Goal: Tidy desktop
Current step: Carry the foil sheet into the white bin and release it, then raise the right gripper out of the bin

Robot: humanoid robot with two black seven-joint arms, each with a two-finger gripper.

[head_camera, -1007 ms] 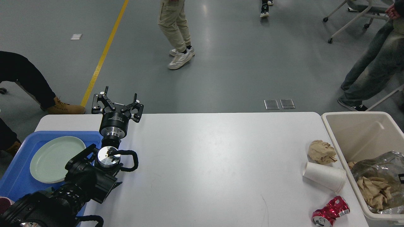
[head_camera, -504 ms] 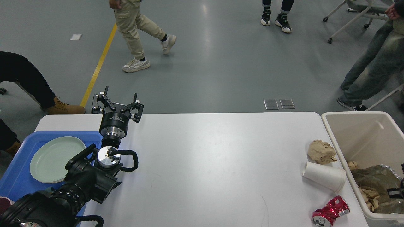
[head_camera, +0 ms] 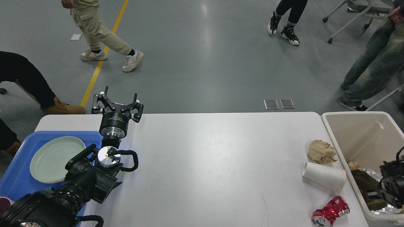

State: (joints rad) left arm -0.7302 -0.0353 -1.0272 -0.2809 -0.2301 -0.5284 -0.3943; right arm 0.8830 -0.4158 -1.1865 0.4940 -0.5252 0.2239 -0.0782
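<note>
The white desktop (head_camera: 205, 164) carries three pieces of litter near its right end: a crumpled brown paper ball (head_camera: 322, 152), a white paper cup (head_camera: 325, 176) lying on its side, and a crushed red can (head_camera: 330, 212). My left gripper (head_camera: 120, 94) hovers over the far left edge of the desktop, open, with nothing between its fingers. A dark part of my right arm (head_camera: 392, 183) shows at the right edge, inside the beige bin (head_camera: 356, 132); its fingers cannot be made out.
A blue tray (head_camera: 15, 179) at the front left holds a pale green plate (head_camera: 56, 159). The bin holds silver foil and brown paper scraps. Several people stand or walk on the grey floor beyond the table.
My right arm has come into view at the right edge, over the bin, and now covers part of the foil and paper there. The left arm has not moved. A person in khaki trousers walked leftward behind.
</note>
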